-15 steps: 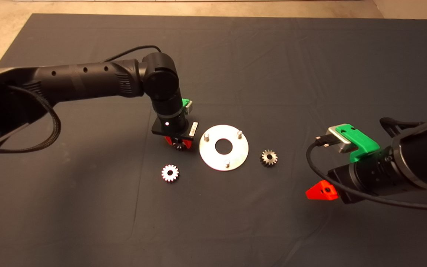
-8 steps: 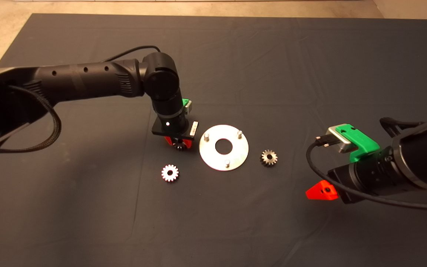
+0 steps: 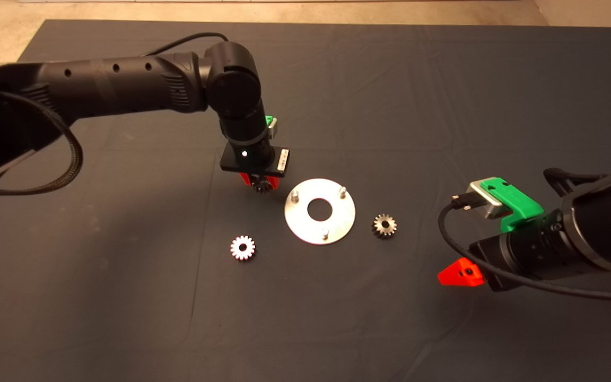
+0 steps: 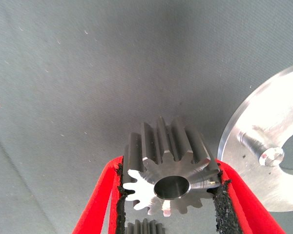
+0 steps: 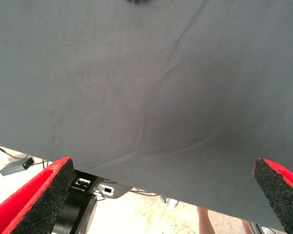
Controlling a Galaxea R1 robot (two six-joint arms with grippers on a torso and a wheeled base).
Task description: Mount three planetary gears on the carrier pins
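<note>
1 small silvery toothed metal gear (image 4: 170, 170) is clamped flat by the left gripper (image 4: 169, 195) beside the flat round silver disc (image 3: 320, 211), ready for a pin (image 3: 295, 196); the right gripper (image 5: 161, 195) is parked apart at the mat's right edge.

Overhead head cam; close wrist cams

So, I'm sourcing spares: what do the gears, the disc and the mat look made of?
The gear in the left gripper looks like machined bare steel, silvery with crisp teeth. The disc looks like polished metal, bright and reflective. The mat seems dark woven cloth, creased.
</note>
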